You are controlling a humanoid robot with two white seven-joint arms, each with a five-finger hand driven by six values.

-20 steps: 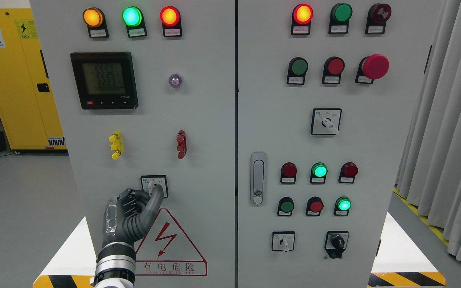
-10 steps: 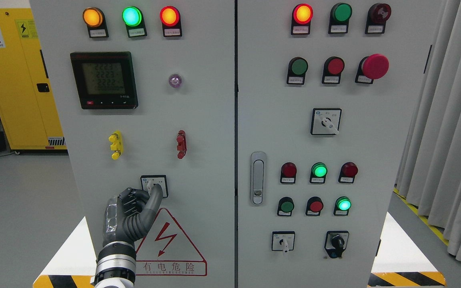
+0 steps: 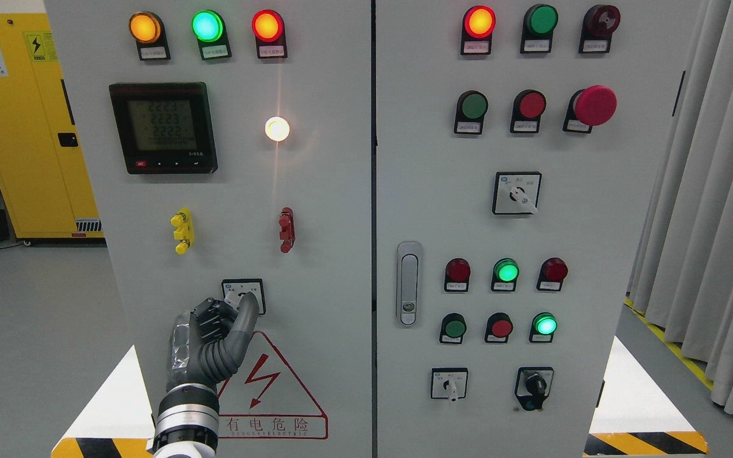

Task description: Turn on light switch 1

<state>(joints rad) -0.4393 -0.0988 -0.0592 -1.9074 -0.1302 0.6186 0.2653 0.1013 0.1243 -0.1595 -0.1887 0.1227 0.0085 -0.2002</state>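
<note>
A small white rotary switch in a black frame sits low on the left cabinet door. My left hand comes up from the bottom left, its dark fingers pinched on the switch knob, which they mostly hide. Above it, the round lamp beside the black meter glows bright white. The right hand is out of view.
Grey control cabinet with two doors, a door handle, lit indicator lamps, push buttons, a red mushroom button and more rotary switches. A yellow cabinet stands at left, grey curtains at right, hazard-striped floor edges below.
The round lamp beside the meter went from dim purple to bright white. My left hand shifted slightly on the switch knob.
</note>
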